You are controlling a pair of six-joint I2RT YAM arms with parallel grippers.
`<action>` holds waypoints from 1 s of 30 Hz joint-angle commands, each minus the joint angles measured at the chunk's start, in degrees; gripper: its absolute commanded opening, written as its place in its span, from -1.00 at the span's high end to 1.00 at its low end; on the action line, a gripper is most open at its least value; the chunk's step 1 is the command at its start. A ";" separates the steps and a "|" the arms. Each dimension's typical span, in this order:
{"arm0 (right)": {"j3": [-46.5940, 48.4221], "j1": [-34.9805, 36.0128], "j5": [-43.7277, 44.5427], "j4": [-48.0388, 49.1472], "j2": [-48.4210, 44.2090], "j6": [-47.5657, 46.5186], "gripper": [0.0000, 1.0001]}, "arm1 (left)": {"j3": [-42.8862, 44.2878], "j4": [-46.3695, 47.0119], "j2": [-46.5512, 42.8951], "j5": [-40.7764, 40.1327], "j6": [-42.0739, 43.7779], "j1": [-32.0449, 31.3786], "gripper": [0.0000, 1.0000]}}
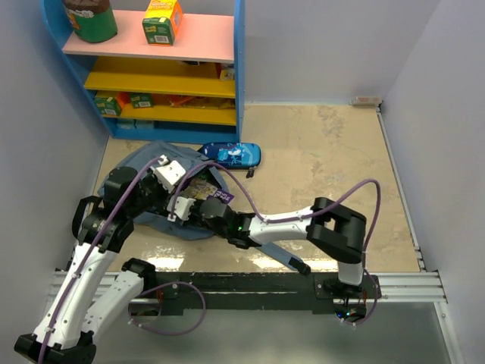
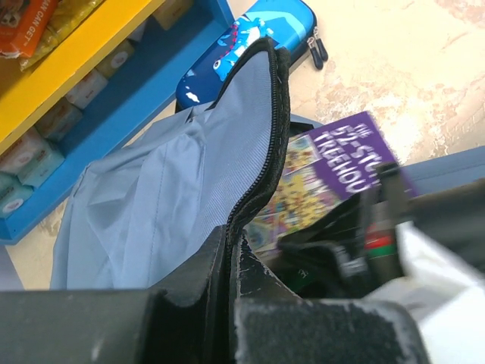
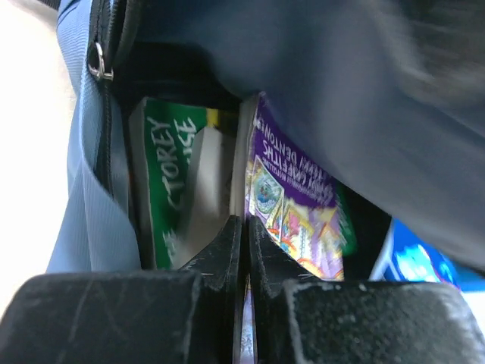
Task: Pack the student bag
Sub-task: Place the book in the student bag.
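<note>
Student bag point(image 1: 141, 161): soft slate-blue fabric, black zip rim point(image 2: 261, 152), mouth gaping. It lies at the left of the counter point(image 1: 326, 167), just in front of the blue shelf point(image 1: 239, 91), with the pencil case point(image 1: 231, 154) beside it. Long axis looks far-left to near-right with the mouth toward the right, but the arms cover much of it. Left end effector point(image 2: 231, 246) is pinched on the zip rim, holding the flap up. Right end effector point(image 3: 244, 227) is inside the mouth, fingers together on the purple book point(image 3: 292, 197), next to a green book point(image 3: 167, 174).

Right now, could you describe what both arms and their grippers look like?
The left arm and right arm have white links, black joints and a loose lilac cable each. A green light glows on the right wrist. The left gripper and right gripper have scuffed black fingers.
</note>
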 commanded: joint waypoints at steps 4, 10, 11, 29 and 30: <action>13.93 -0.05 -6.58 1.84 9.02 -3.85 1.00 | 3.28 4.59 -1.94 4.92 -0.44 0.23 1.00; 11.85 -0.13 -2.02 3.40 6.32 3.87 -0.02 | 2.58 4.33 -1.76 3.95 0.88 0.31 1.00; 9.66 -0.22 -1.40 3.59 3.61 5.19 -0.10 | 2.32 4.59 -1.76 3.43 1.05 0.31 1.00; -17.61 -12.96 6.87 0.17 -17.52 42.62 1.00 | 2.75 4.85 -0.27 2.54 1.67 0.31 1.00; -17.17 -13.92 6.25 -1.15 -15.42 43.16 1.00 | 2.67 4.85 -0.27 2.72 1.58 0.31 1.00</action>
